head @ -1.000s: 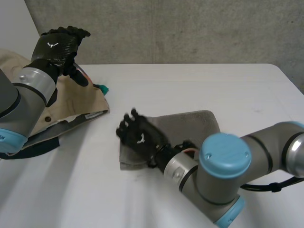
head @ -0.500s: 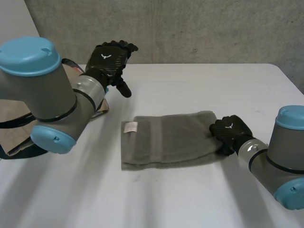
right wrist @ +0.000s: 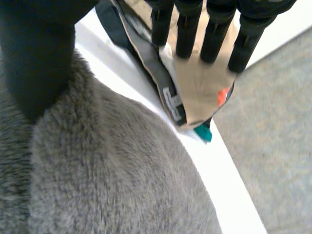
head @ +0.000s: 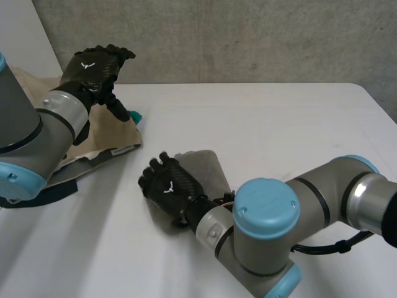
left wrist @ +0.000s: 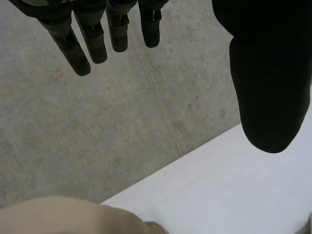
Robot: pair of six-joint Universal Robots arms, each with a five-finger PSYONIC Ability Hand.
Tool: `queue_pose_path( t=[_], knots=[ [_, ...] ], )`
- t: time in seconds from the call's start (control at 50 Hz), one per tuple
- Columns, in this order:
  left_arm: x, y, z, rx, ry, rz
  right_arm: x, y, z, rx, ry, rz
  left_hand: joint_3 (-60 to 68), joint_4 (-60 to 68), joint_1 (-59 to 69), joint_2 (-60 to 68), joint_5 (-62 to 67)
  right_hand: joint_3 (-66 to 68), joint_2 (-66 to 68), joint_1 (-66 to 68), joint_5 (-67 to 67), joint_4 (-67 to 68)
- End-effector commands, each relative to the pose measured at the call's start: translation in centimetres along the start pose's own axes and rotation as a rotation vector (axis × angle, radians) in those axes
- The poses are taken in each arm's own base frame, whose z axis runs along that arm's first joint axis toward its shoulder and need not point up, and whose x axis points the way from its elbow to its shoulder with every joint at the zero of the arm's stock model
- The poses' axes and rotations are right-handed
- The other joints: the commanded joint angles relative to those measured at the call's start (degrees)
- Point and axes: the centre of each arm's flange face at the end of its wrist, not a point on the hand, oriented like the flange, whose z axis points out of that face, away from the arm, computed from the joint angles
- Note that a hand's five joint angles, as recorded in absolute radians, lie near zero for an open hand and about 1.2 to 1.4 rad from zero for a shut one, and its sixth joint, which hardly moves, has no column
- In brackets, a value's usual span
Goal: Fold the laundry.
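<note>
Black right robot hand [head: 166, 186] is palm-down just above the left end of a grey towel [head: 203, 165], fingers straight and spread, gripping nothing. Left robot hand [head: 93, 69] is raised above beige clothing [head: 102, 136] at the white bench's [head: 279, 118] left side, fingers straight, empty. The fleecy towel sits folded mid-bench, partly under the right arm.

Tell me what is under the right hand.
The grey towel lies under the right hand, on the white table. The hand and its arm cover much of the towel, so its fold there cannot be seen.
</note>
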Motion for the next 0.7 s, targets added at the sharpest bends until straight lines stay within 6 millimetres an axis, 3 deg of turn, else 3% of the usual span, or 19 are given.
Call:
queue_pose_path(
  t=[0.02, 0.08, 0.18, 0.28, 0.34, 0.42, 0.58, 0.7],
  knots=[
    [0.7, 0.1, 0.5, -0.015, 0.017, -0.006, 7.8, 0.4, -0.6, -0.077, 0.235, 0.265, -2.16, -1.39, -1.81, -1.65, -2.76, -6.53, -5.52, -5.40, -6.19, -6.91],
    [1.7, -0.1, 0.7, -0.028, 0.045, -0.014, 11.8, -0.5, -2.1, -0.036, 0.305, 0.456, -2.16, -1.39, -1.81, -1.65, -2.76, -6.53, -5.52, -5.40, -6.19, -6.91],
    [4.0, 0.1, 0.2, -0.107, 0.082, -0.058, 14.2, 0.2, -3.2, -0.057, 0.273, 0.690, -2.16, -1.39, -1.81, -1.65, -2.76, -6.53, -5.52, -5.40, -6.19, -6.91],
    [6.9, 1.4, -0.8, -0.214, 0.092, -0.106, 13.9, 1.8, -2.5, -0.135, 0.186, 0.762, -2.16, -1.39, -1.81, -1.65, -2.76, -6.53, -5.52, -5.40, -6.19, -6.91],
    [9.2, 3.3, -1.5, -0.304, 0.086, -0.123, 13.5, 3.3, -1.7, -0.207, 0.155, 0.724, -2.16, -1.39, -1.81, -1.65, -2.76, -6.53, -5.52, -5.40, -6.19, -6.91],
    [10.8, 5.6, -1.9, -0.378, 0.040, -0.121, 12.2, 5.0, -1.1, -0.287, 0.112, 0.675, -2.16, -1.39, -1.81, -1.65, -2.76, -6.53, -5.52, -5.40, -6.19, -6.91],
    [11.3, 9.9, -2.3, -0.493, -0.108, -0.085, 9.9, 7.3, -0.2, -0.381, 0.075, 0.633, -2.16, -1.39, -1.81, -1.65, -2.76, -6.53, -5.52, -5.40, -6.19, -6.91],
    [11.6, 11.9, -3.1, -0.564, -0.097, -0.046, 9.1, 8.0, 0.2, -0.401, 0.056, 0.578, -2.16, -1.39, -1.81, -1.65, -2.76, -6.53, -5.52, -5.40, -6.19, -6.91]
  ],
)
